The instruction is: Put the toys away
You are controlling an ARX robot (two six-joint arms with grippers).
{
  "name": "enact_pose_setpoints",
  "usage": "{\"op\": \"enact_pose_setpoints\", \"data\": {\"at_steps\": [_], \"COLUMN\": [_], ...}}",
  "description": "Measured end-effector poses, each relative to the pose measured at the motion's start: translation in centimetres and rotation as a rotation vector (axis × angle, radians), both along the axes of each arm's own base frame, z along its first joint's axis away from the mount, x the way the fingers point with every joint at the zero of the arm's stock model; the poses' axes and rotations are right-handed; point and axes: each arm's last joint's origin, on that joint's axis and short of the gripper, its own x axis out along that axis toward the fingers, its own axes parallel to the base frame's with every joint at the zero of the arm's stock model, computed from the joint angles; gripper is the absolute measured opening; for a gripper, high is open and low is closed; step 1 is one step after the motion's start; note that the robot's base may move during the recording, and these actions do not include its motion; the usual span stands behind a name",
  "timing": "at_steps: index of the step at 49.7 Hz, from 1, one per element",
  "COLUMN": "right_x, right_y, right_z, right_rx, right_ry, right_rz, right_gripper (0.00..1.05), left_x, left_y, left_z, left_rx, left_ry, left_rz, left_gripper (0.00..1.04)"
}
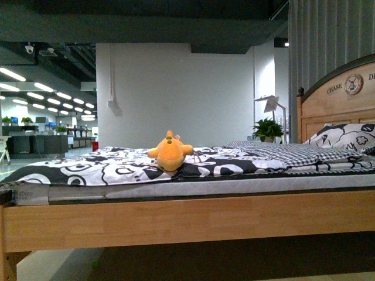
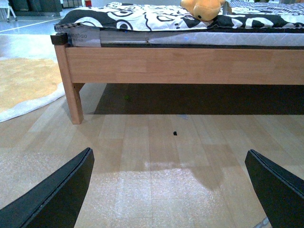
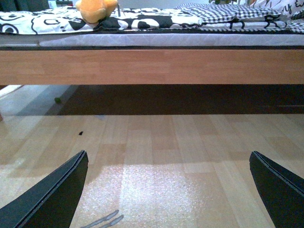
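An orange-yellow plush toy [image 1: 170,154] sits on the black-and-white patterned bedspread, near the middle of the bed. The left wrist view catches it at the bed's top edge [image 2: 203,8], and so does the right wrist view [image 3: 95,9]. My left gripper [image 2: 168,190] is open, low over the wooden floor, well short of the bed, with nothing between its black fingers [image 2: 52,197]. My right gripper [image 3: 168,190] is open too, also above bare floor in front of the bed frame. Neither arm appears in the front view.
The wooden bed frame [image 1: 187,219] spans the front view, with a headboard [image 1: 337,96] and pillows [image 1: 345,137] at right. A bed leg [image 2: 73,102] and a pale rug [image 2: 23,85] lie by the bed's foot end. A small green object [image 3: 57,100] lies under the bed.
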Motion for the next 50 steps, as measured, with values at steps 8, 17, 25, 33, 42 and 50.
{"op": "enact_pose_setpoints", "data": {"at_steps": [8,17,25,33,42,50], "right_x": [0.00,0.00,0.00,0.00,0.00,0.00], "right_y": [0.00,0.00,0.00,0.00,0.00,0.00], "right_z": [0.00,0.00,0.00,0.00,0.00,0.00], "right_rx": [0.000,0.000,0.000,0.000,0.000,0.000], "right_ry": [0.000,0.000,0.000,0.000,0.000,0.000], "right_rz": [0.000,0.000,0.000,0.000,0.000,0.000], "right_gripper": [1.04,1.04,1.04,1.04,1.04,1.04], "left_x": [0.00,0.00,0.00,0.00,0.00,0.00], "left_y": [0.00,0.00,0.00,0.00,0.00,0.00], "left_z": [-0.01,-0.01,0.00,0.00,-0.01,0.00], "left_rx": [0.000,0.000,0.000,0.000,0.000,0.000], "left_ry": [0.000,0.000,0.000,0.000,0.000,0.000], "left_rz": [0.000,0.000,0.000,0.000,0.000,0.000], "left_gripper": [0.99,0.99,0.99,0.99,0.99,0.99]}}
